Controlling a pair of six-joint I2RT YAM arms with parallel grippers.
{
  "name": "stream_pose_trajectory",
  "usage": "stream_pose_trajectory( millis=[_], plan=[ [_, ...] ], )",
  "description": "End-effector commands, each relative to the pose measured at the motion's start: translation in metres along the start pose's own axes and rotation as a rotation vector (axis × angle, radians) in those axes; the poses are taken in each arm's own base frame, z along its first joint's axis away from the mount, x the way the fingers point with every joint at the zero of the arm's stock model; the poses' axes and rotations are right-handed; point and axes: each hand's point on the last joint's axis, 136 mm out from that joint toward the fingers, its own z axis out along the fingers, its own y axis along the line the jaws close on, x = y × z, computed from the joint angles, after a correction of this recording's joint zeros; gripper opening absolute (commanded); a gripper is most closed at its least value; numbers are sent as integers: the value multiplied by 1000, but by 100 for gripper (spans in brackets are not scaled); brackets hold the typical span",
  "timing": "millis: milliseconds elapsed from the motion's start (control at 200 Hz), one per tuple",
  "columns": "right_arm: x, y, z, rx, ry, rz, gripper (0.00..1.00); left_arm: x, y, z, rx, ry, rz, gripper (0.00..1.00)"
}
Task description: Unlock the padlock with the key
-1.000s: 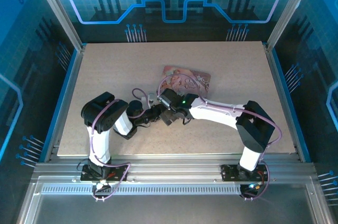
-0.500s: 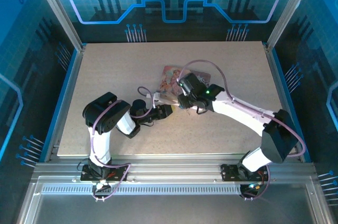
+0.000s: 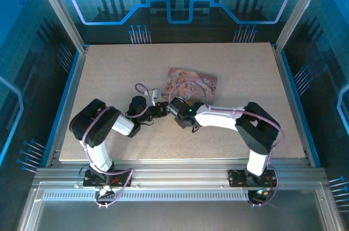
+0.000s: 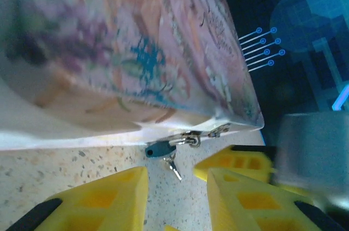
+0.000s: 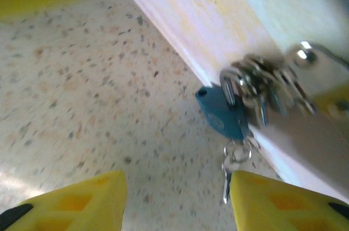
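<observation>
From above, the left hand point(image 3: 157, 111) and right hand point(image 3: 174, 108) sat close together on the speckled table point(image 3: 109, 73), just before the flat pink illustrated box point(image 3: 192, 83). Left wrist: yellow fingers point(image 4: 103, 201) moderately apart, empty. The tiny blue-bodied padlock point(image 4: 160, 148) hung at the box's metal clasp point(image 4: 188, 139), thin silvery key point(image 4: 174, 168) dangling below. Right wrist: jaws part open, holding nothing, with the key just beside one fingertip point(image 5: 256, 190).

A pink illustrated box point(image 3: 203, 80) is being supported flat on the speckled tabletop point(image 3: 120, 67), near its middle.
</observation>
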Motion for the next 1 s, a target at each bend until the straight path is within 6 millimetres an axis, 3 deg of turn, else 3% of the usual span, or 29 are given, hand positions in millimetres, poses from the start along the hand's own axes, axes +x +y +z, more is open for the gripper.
stream_pose_trajectory(
  millis=[0,150,350,635,995],
  plan=[
    [-18,-13,8,50,-29,56,53,6,4,-11,-35,28,32,35],
    [-13,-18,19,12,2,137,52,4,3,-17,-46,26,42,35],
    [16,-22,31,-52,63,247,49,3,1,-20,-51,27,51,35],
    [25,-20,43,-138,112,312,44,3,0,-22,-47,25,49,35],
    [30,-27,30,-108,107,278,26,3,-1,-27,-51,14,56,35]
  ],
)
